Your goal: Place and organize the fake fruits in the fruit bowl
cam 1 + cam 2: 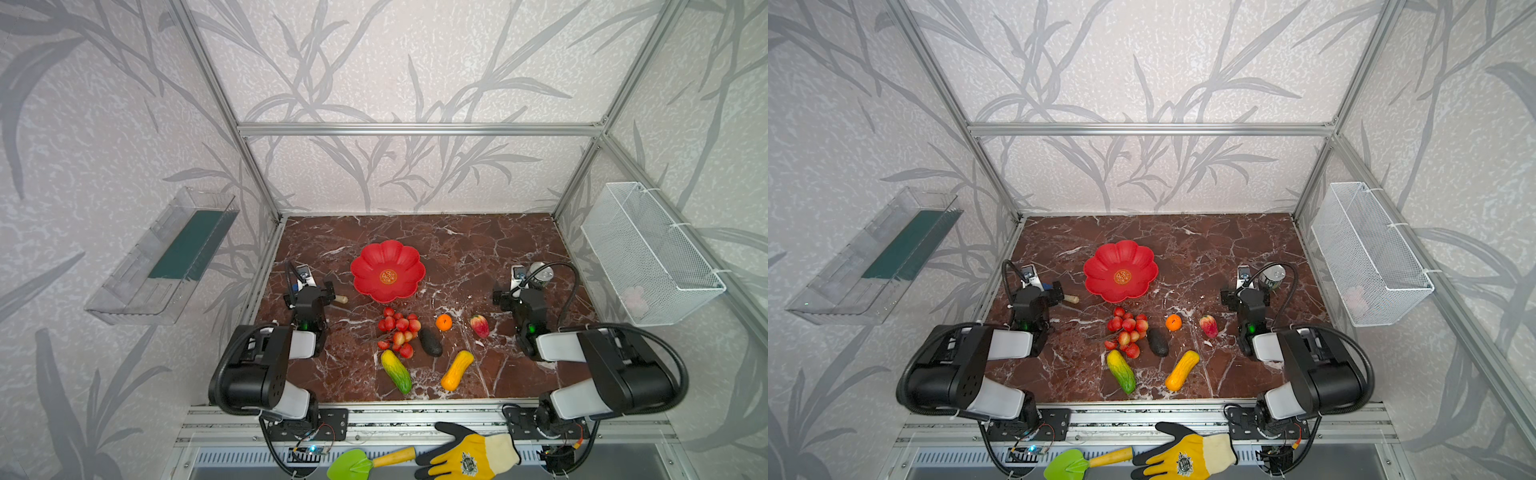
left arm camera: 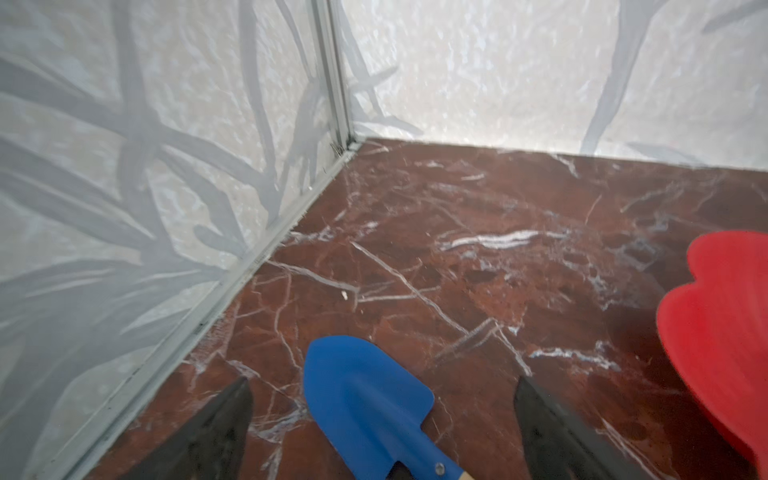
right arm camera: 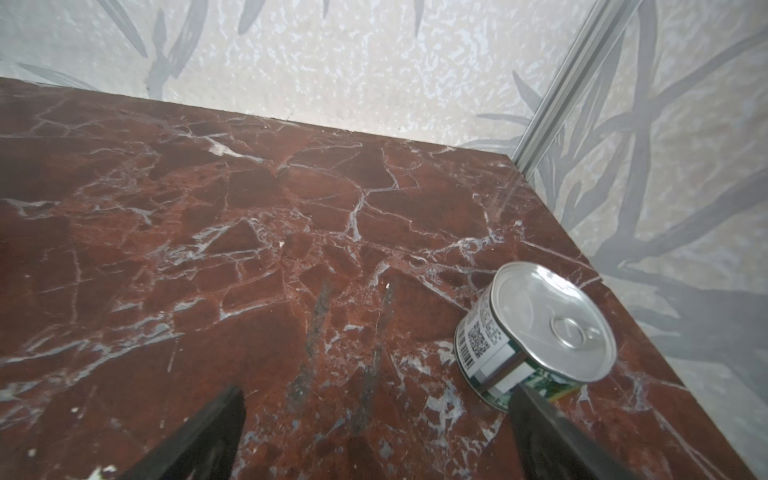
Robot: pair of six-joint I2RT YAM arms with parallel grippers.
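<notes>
The red scalloped fruit bowl sits empty at mid-table; its rim shows in the left wrist view. In front of it lie the fake fruits: a red grape bunch, a tiny orange, a dark avocado, a red-green peach, a yellow-green oblong and an orange-yellow oblong. My left gripper hovers open left of the bowl, over a blue trowel. My right gripper stands open and empty right of the peach.
A metal can lies beside the right gripper's outer finger. A white wire basket hangs on the right wall and a clear tray on the left. A green trowel and a yellow glove lie in front of the table edge.
</notes>
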